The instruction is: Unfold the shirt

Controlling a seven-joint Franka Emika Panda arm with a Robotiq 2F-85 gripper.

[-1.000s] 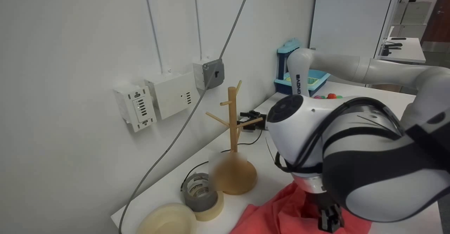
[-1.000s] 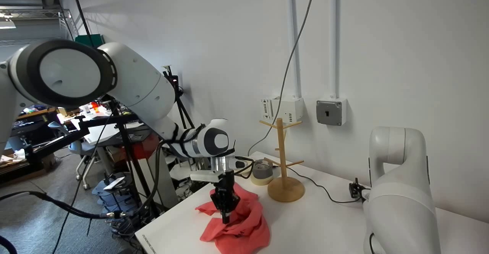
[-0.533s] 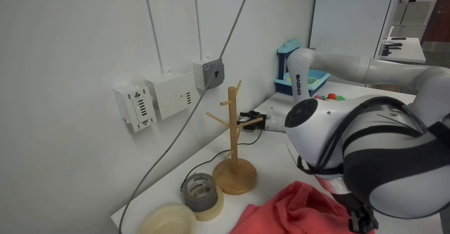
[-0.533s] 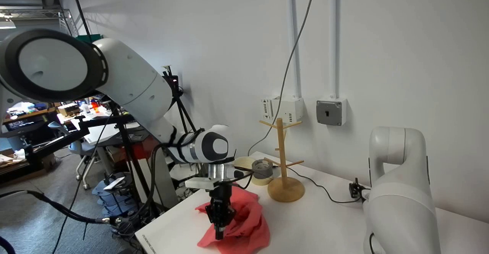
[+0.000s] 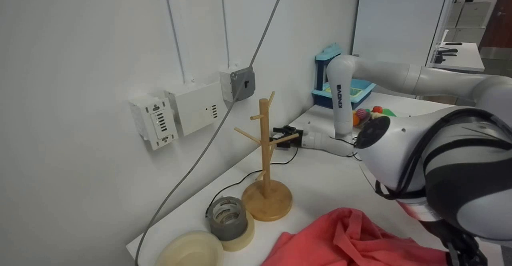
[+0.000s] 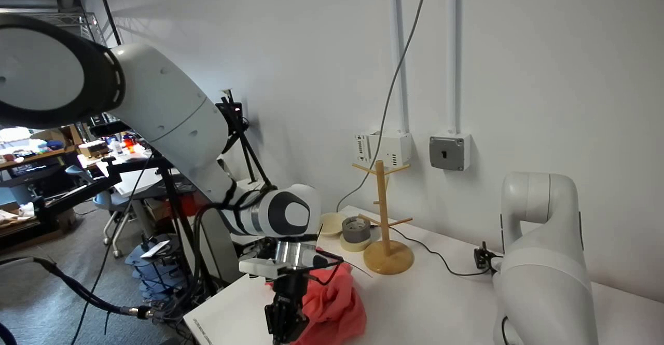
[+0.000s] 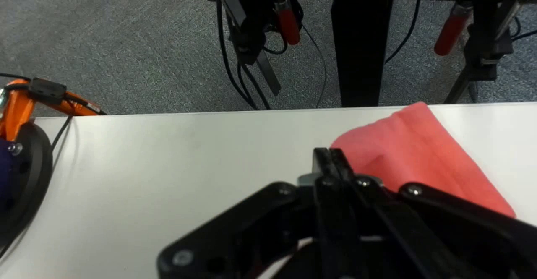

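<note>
The coral-red shirt [image 5: 336, 242] lies wrinkled on the table, with raised folds; my arm partly covers it in an exterior view [image 6: 334, 308]. In the wrist view, part of the shirt [image 7: 415, 153] spreads to the right of my gripper [image 7: 329, 151], and its edge meets the fingertips at the line between them. The jaws are closed together, apparently pinching this edge, though the cloth between the pads is hardly visible. In both exterior views my gripper [image 5: 466, 258] is low at the frame's bottom, and the shirt reaches right up to it.
A wooden peg stand [image 5: 266, 206], a grey tape roll [image 5: 232, 232] and a cream bowl [image 5: 190, 250] stand beyond the shirt. Another white arm [image 6: 544, 283] rests on the table. An orange clamp [image 7: 19, 107] sits at the table edge in the wrist view.
My gripper has moved away from the stand and across the table, with its jaws staying closed. The shirt's near side has been drawn out after it, and its folds have shifted the same way.
</note>
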